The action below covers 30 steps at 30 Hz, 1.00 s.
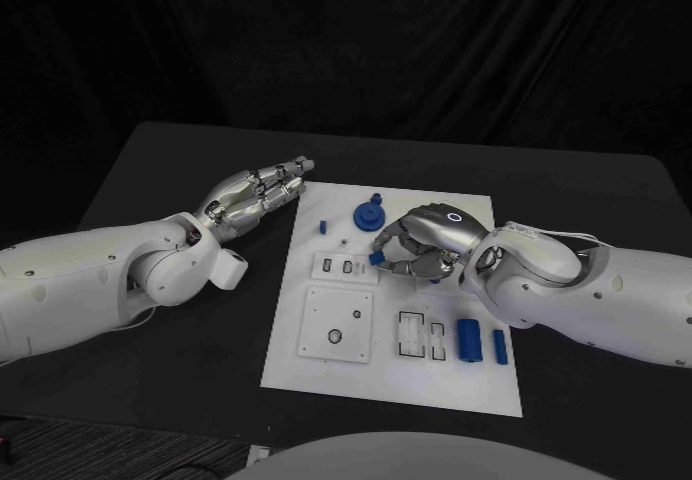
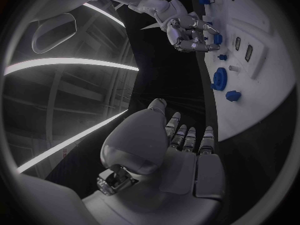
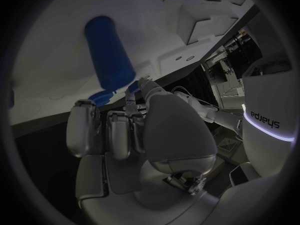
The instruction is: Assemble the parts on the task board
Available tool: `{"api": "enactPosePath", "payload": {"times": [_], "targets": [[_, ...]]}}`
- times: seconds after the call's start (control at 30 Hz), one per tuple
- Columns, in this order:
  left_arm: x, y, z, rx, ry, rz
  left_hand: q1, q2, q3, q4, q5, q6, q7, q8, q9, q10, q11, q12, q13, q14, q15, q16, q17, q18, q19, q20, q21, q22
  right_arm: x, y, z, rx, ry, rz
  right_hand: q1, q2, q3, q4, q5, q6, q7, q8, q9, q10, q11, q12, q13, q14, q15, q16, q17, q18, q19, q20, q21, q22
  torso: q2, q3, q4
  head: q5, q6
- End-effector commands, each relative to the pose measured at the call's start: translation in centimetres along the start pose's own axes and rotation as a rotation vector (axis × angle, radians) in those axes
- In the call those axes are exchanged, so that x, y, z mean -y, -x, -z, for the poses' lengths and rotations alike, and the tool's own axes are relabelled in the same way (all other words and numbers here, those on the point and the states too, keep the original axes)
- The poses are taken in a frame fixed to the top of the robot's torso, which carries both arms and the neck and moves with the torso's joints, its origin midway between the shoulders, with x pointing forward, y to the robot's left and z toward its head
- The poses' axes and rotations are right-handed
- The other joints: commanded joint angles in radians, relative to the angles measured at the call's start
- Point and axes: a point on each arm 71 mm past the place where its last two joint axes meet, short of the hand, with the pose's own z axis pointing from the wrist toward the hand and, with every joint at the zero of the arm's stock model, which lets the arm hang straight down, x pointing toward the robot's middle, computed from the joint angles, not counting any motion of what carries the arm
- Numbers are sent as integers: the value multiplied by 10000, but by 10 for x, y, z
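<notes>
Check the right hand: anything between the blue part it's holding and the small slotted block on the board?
Nothing visible. The right hand pinches a small blue part just beside the slotted block on the task board, with only bare white plate between them. The left hand hovers off the board's far left edge, clear of that path.

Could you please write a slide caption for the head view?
Right hand pinches a small blue part over the white task board; left hand hovers open beside it.

White task board point(image 1: 433, 385) on black table point(image 1: 173, 390). Blue parts: gear point(image 1: 369, 215), two cylinders point(image 1: 470, 338), small peg point(image 1: 322, 227). Silver left hand point(image 1: 260, 195), silver right hand point(image 1: 415, 248) on white arms. Black-outlined slots point(image 1: 413, 333) on board.
</notes>
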Motion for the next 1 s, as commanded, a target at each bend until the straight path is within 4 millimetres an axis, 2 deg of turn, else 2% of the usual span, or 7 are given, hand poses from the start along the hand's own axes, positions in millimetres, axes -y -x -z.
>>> {"api": "enactPosePath", "payload": {"times": [0.03, 0.2, 0.3, 0.43, 0.5, 0.67, 1.0], "targets": [[8, -1, 3, 34, -989, -1302, 174, -119, 232, 10, 64, 264, -239, 57, 26, 1224, 720, 1866, 387, 1399, 489, 709, 667, 104, 1140, 285, 737, 422, -2, 17, 1, 699, 60, 30, -50, 86, -8, -57, -71, 191, -108, 197, 328, 1041, -37, 26, 2633, 925, 14, 20, 2197, -19, 10, -26, 22, 1941, -6, -18, 5, 21, 6], [17, -5, 10, 37, -1957, -2577, 788, -646, 979, 234, 130, 1966, 153, 417, 188, 5239, 1061, 6128, 2182, 7366, 663, 5175, 3473, 60, 6587, 401, 4310, 2135, -1, 32, 5, 648, -109, 197, -154, 49, -48, -22, -376, 237, -66, 223, 384, 1041, 8, 26, 2633, 920, 54, 2, 2174, -14, -1, 6, -6, 1931, -18, -37, -9, -13, -6], [20, -9, 11, -56, -2209, -2799, 339, -1075, 1584, 339, 186, 3396, 327, 562, 238, 6632, 354, 9016, 4539, 8372, 204, 9923, 6412, 92, 8283, -158, 7371, 4027, -1, 36, 6, 625, -175, 245, -191, 23, -69, -11, -561, 237, -62, 217, 403, 1041, 16, 26, 2633, 913, 65, -17, 2150, -5, -20, 18, -48, 1919, -12, -31, -13, -19, 23], [22, -17, 11, -325, -2264, -2759, 266, -1742, 2901, 605, 105, 3862, 496, 446, 297, 13119, -121, 13778, 13381, 14361, -483, 15336, 14477, -155, 8872, -722, 11086, 7475, 0, 35, 5, 403, -250, 297, -189, -4, -79, -22, -630, 234, -60, 213, 409, 1041, 19, 26, 2633, 913, 67, -17, 2151, -4, -22, 22, -50, 1919, 6, -1, 4, -12, 42], [23, -21, 11, -387, -2317, -2736, 190, -1915, 3303, 590, 142, 4118, 505, 504, 333, 15224, -160, 14536, 15452, 15611, -412, 15671, 15686, -570, 10556, -790, 13153, 10429, 1, 34, 4, 296, -271, 300, -189, -9, -81, -25, -657, 233, -57, 210, 411, 1041, 20, 26, 2633, 914, 68, -15, 2153, -3, -24, 24, -55, 1917, 4, -10, 15, -23, 47], [21, -30, 12, -912, -1786, -2826, -88, -2066, 3581, 520, 27, 4155, 441, 463, 341, 15224, -249, 14536, 15452, 15611, -580, 15671, 15686, -1135, 13126, -752, 14811, 13457, 1, 29, 1, -18, -328, 313, -184, -26, -86, -34, -706, 228, -53, 205, 414, 1041, 24, 26, 2633, 911, 70, -22, 2144, -1, -28, 27, -63, 1915, -5, 1, 6, -16, 44], [6, -50, 5, -2662, 129, -3171, -79, -2154, 3800, 311, 85, 4059, 356, 409, 429, 15224, -358, 14536, 15452, 15611, -705, 15671, 15686, -1326, 14018, -867, 15159, 14273, -1, 22, -6, -501, -367, 351, -156, -58, -87, -68, -743, 206, -39, 188, 416, 1041, 29, 26, 2633, 906, 75, -36, 2126, 6, -43, 31, -97, 1905, 19, 6, -19, -51, 14]]}}
